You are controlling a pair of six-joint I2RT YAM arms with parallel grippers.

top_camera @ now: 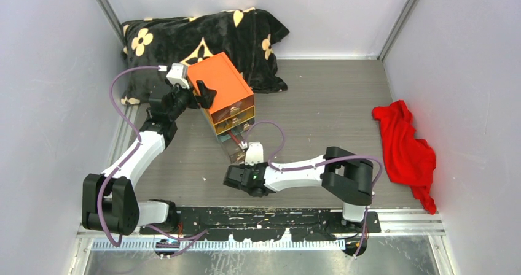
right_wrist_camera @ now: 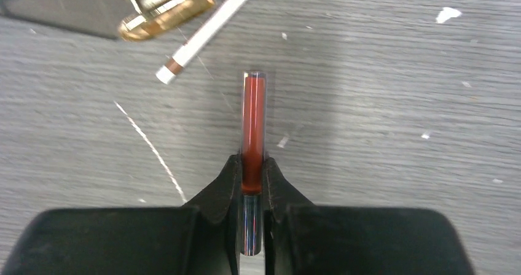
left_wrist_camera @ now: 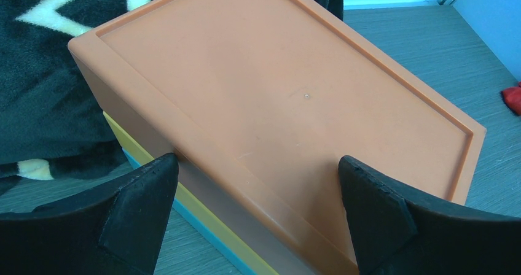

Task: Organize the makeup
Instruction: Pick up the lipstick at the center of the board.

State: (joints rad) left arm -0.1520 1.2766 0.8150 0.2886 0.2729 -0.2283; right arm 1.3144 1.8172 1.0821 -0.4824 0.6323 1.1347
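My right gripper (right_wrist_camera: 252, 167) is shut on a thin red tube (right_wrist_camera: 252, 112) with a clear tip and a dark back end, held just above the grey table. A white pencil (right_wrist_camera: 209, 26) lies on the table just beyond it, next to a gold item (right_wrist_camera: 163, 8). In the top view the right gripper (top_camera: 233, 178) is in front of the orange box (top_camera: 220, 86). My left gripper (left_wrist_camera: 258, 189) is open, its jaws straddling the near edge of the orange box (left_wrist_camera: 276, 85); in the top view the left gripper (top_camera: 206, 94) is at the box's left side. Other makeup is in view.
A clear drawer (top_camera: 236, 141) sticks out from the bottom of the orange box toward the right gripper. A black flowered blanket (top_camera: 196, 38) lies behind the box. A red cloth (top_camera: 405, 146) lies at the right. Walls enclose the table on three sides.
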